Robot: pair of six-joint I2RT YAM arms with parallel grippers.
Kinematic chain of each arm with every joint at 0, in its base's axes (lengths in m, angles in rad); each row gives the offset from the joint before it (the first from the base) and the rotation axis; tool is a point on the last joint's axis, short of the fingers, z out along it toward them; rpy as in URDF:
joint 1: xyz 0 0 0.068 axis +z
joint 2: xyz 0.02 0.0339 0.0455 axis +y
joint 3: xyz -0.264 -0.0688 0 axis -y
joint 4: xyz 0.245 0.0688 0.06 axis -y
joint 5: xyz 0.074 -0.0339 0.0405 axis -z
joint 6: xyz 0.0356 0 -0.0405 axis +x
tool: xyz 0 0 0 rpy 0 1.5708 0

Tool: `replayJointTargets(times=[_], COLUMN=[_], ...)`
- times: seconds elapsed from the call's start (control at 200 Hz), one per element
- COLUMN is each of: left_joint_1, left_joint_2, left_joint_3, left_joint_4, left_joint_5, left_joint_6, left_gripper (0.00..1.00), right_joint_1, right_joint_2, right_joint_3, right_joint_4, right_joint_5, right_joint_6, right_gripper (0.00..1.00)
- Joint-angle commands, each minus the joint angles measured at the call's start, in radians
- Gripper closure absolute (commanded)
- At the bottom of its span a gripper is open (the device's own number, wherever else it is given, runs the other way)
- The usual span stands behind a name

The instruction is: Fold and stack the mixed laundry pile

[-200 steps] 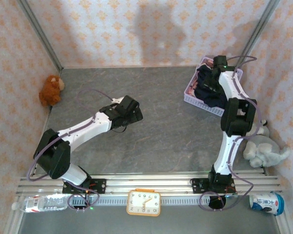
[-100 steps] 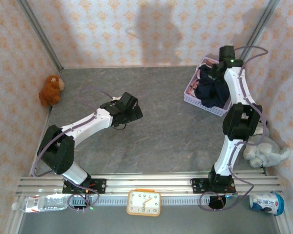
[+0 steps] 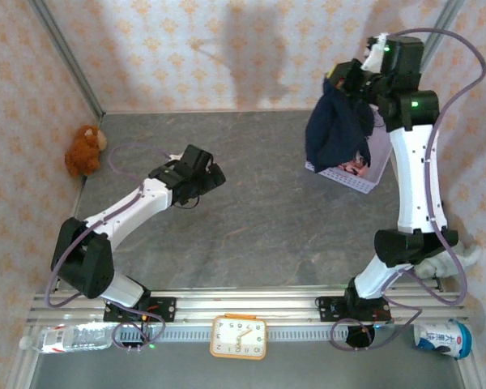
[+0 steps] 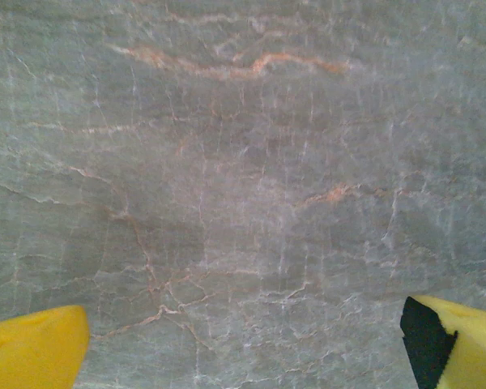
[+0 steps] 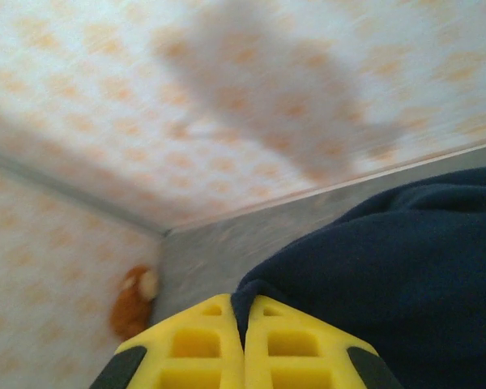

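The large dark navy garment hangs in the air above the lavender basket at the back right. My right gripper is shut on its top edge. In the right wrist view the yellow fingers pinch a fold of the navy garment. A bit of the pink printed garment shows inside the basket, under the hanging cloth. My left gripper hovers over the bare table left of centre. It is open, its yellow fingertips far apart with nothing between them.
A brown plush toy sits at the left wall. A grey plush toy lies behind the right arm's base. A clock, a bottle and a can lie along the near rail. Patterned walls enclose the grey marble table.
My right gripper shut on the navy garment in the basket and rose, lifting it clear. My left gripper drifted slightly left and back, still open.
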Motion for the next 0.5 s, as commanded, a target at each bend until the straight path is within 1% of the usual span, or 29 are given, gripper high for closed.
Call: replayJointTargets(times=[0.0,0.105,0.165,0.225,0.3,0.365,0.395,0.435,0.495], left_joint_1=[0.01,0.02,0.025,0.024,0.025,0.024,0.024,0.024,0.021], left_joint_2=[-0.046,-0.084,-0.113,-0.14,-0.171,-0.195,-0.205,-0.216,-0.232], left_joint_3=[-0.02,-0.046,-0.07,-0.097,-0.127,-0.152,-0.165,-0.183,-0.209], left_joint_4=[-0.048,-0.065,-0.064,-0.065,-0.063,-0.063,-0.064,-0.063,-0.062], left_joint_5=[-0.052,-0.08,-0.096,-0.112,-0.122,-0.122,-0.123,-0.122,-0.119], left_joint_6=[-0.035,-0.064,-0.078,-0.094,-0.108,-0.119,-0.125,-0.133,-0.141], left_gripper=[0.0,0.0,0.0,0.0,0.0,0.0,0.0,0.0,0.0], right_joint_1=[0.122,0.229,0.276,0.298,0.303,0.303,0.303,0.302,0.299], right_joint_2=[-0.036,-0.035,-0.034,-0.042,-0.053,-0.06,-0.061,-0.061,-0.056], right_joint_3=[0.034,0.028,-0.008,-0.094,-0.254,-0.385,-0.449,-0.517,-0.599], right_joint_4=[0.101,0.144,0.153,0.169,0.222,0.238,0.25,0.257,0.248], right_joint_5=[-0.13,-0.172,-0.168,-0.143,-0.13,-0.043,-0.007,0.052,0.14], right_joint_6=[0.046,0.078,0.074,0.084,0.096,0.09,0.078,0.061,0.029], right_gripper=[1.0,1.0,1.0,1.0,1.0,1.0,0.92,0.74,0.64])
